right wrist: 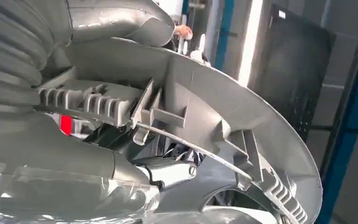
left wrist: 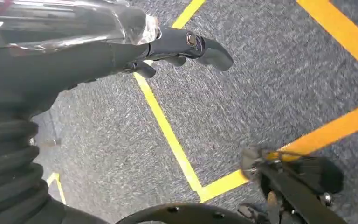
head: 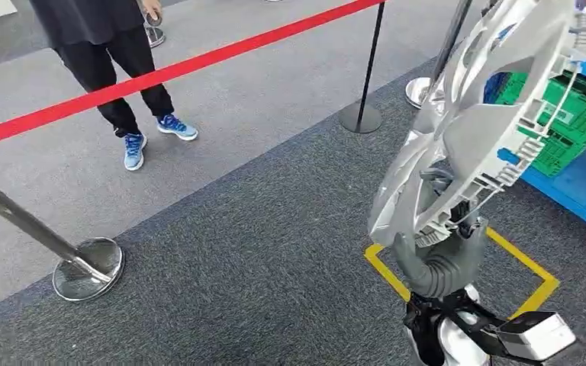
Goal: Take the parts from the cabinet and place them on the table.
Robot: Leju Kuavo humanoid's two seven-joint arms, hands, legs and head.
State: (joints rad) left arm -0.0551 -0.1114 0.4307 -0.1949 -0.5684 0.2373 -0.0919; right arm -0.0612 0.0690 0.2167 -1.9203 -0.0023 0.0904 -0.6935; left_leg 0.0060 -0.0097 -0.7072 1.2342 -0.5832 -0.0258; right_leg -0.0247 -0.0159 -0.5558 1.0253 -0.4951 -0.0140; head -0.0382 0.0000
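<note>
A large silver wheel cover (head: 488, 114) stands on edge in front of me, tilted up and to the right, its ribbed back side towards me. My right hand (head: 441, 263) grips its lower rim from below. The right wrist view shows the cover's clips and rim (right wrist: 242, 121) up close, with the right hand (right wrist: 51, 154) closed around the edge. In the left wrist view my left hand (left wrist: 121, 51) hangs over the grey carpet, its dark fingers (left wrist: 200, 44) stretched out and holding nothing.
A blue cabinet shelf (head: 580, 191) with green crates (head: 572, 114) stands at the right. A yellow tape square (head: 534, 267) marks the carpet below the cover. A red barrier belt (head: 160, 76) runs between stanchions (head: 88, 267) (head: 360, 118). A person in blue shoes (head: 114, 61) stands behind it.
</note>
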